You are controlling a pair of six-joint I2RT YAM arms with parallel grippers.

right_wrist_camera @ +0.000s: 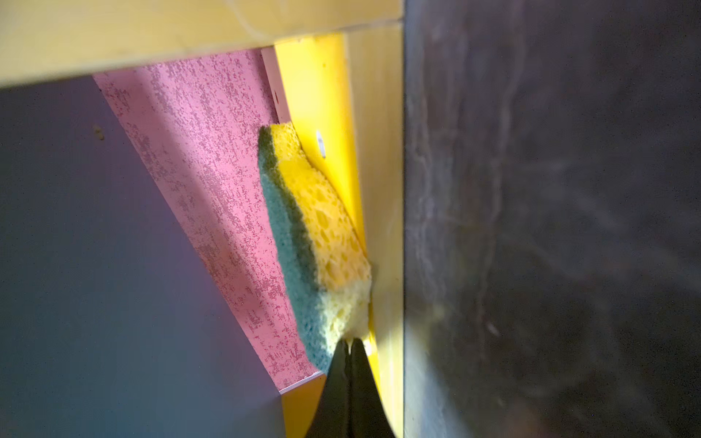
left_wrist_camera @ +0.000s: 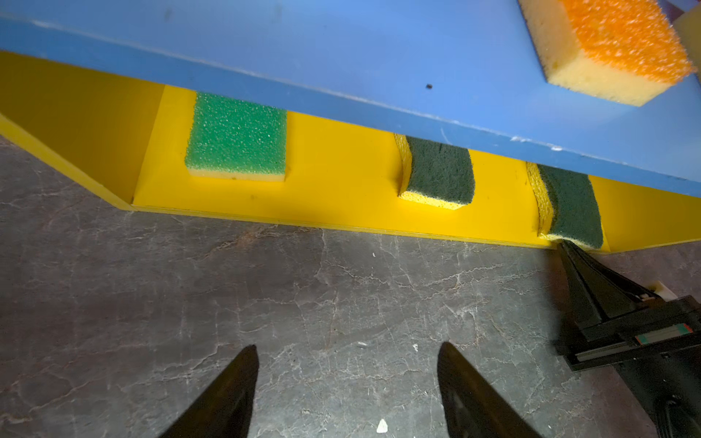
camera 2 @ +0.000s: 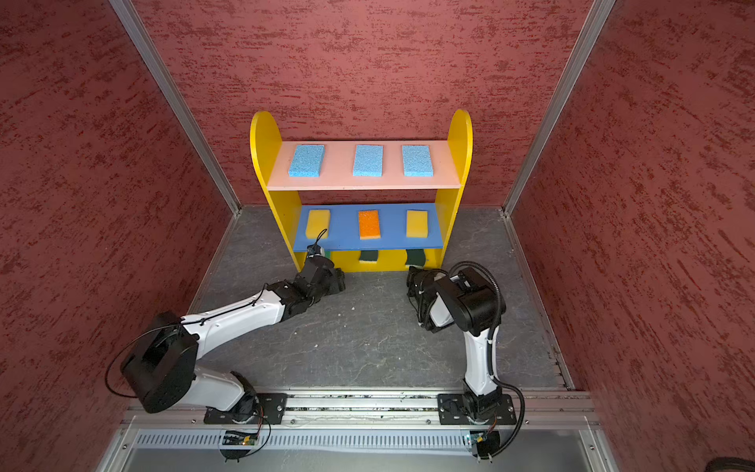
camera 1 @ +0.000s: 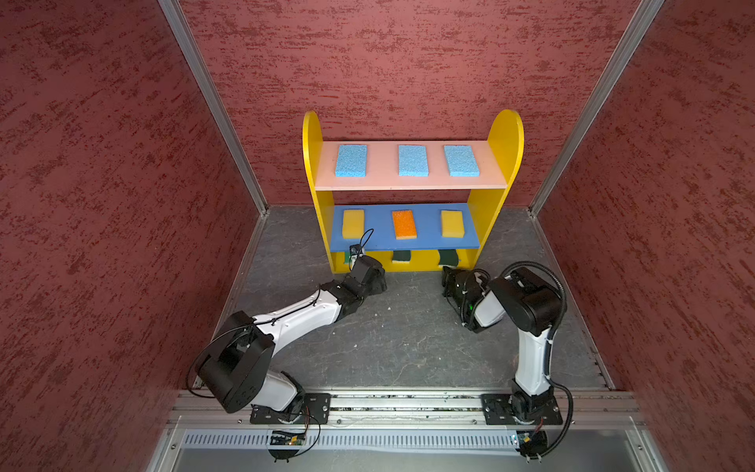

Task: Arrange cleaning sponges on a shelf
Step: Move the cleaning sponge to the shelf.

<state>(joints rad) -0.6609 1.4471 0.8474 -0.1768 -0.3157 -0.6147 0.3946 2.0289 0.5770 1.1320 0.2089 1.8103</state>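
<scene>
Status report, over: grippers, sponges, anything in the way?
Left gripper open, empty, above floor. Right gripper shut, tips against right dark green sponge at shelf base edge. All nine shelved. Nothing blocking.

I'm in a robot lab test cell: red textured wall panels (camera 1: pixel 102 184) in alu framing (camera 1: pixel 212 106) around the mounting rail (camera 1: pixel 408 402), both arm bases (camera 1: pixel 521 408) bolted onto it, slotted cable duct (camera 1: pixel 408 440) w/ bare circuit boards (camera 1: pixel 286 440) just in front of it.

Red textured walls (camera 1: pixel 102 204) w/ alu corner posts (camera 1: pixel 215 106) around grey marbled floor (camera 1: pixel 388 339).
</scene>
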